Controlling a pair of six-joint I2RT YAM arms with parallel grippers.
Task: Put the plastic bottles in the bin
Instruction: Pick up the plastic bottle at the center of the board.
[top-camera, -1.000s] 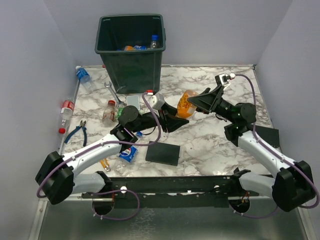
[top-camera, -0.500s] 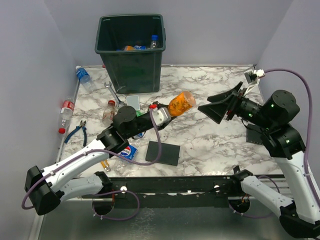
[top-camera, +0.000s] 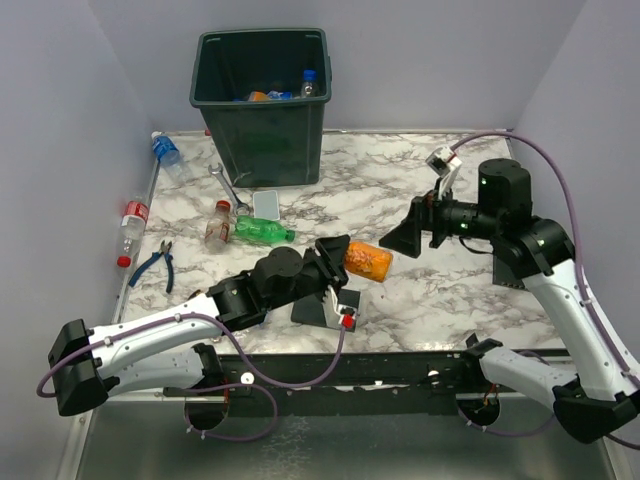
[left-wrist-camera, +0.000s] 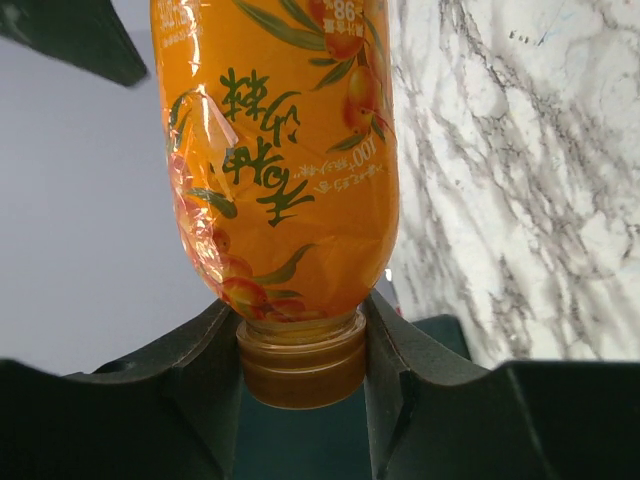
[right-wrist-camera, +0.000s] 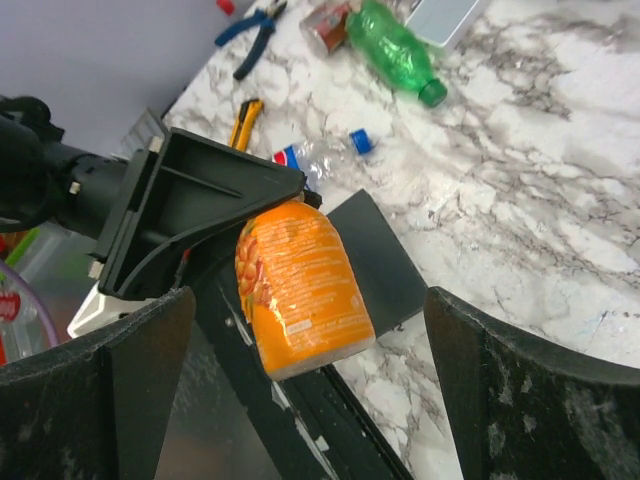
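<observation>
a white table (top-camera: 380, 170) with grey marble veining sits boxed in by plain pale lavender walls (top-camera: 440, 60) behind and on both sides. a black rail (top-camera: 400, 368) lines its near edge, dull grey sheet metal (top-camera: 350, 450) below. light is soft, even.

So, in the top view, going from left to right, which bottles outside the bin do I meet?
Red-label bottle → blue-label bottle → short red-capped bottle → green bottle → orange bottle.
</observation>
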